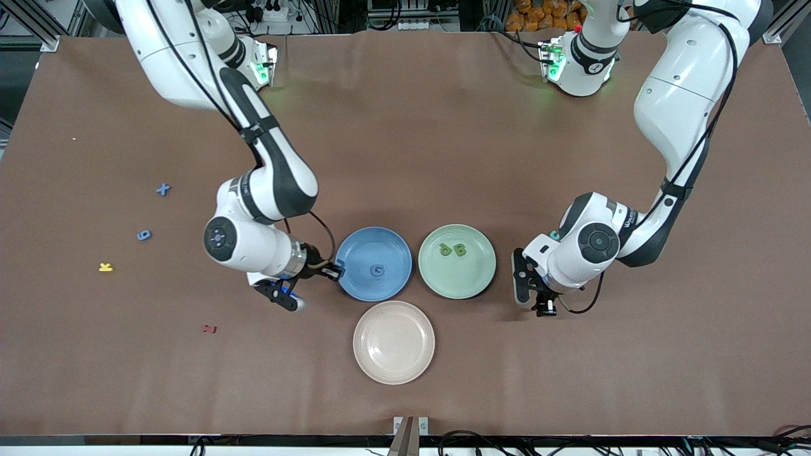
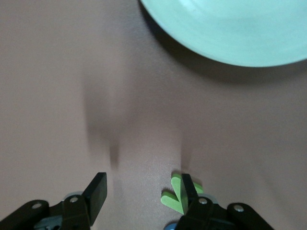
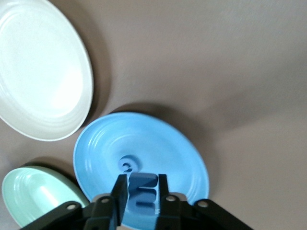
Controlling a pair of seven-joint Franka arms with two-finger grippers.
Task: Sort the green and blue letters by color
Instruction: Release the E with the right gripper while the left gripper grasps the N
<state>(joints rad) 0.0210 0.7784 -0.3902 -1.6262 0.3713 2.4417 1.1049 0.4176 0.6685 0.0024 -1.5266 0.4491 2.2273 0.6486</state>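
Observation:
My right gripper (image 1: 334,272) is shut on a blue letter (image 3: 144,191) and holds it over the rim of the blue plate (image 1: 355,247), at the edge toward the right arm's end. A blue G (image 1: 377,270) lies in that plate. Two olive green letters (image 1: 453,250) lie in the green plate (image 1: 469,278). My left gripper (image 1: 533,295) is open, low over the table beside the green plate. In the left wrist view a green letter (image 2: 173,194) lies on the table against one finger (image 2: 187,184). A blue X (image 1: 163,189) and a blue 9 (image 1: 144,235) lie toward the right arm's end.
A beige plate (image 1: 393,342) stands nearer to the front camera than the other two plates. A yellow letter (image 1: 106,267) and a dark red letter (image 1: 209,329) lie on the brown table toward the right arm's end.

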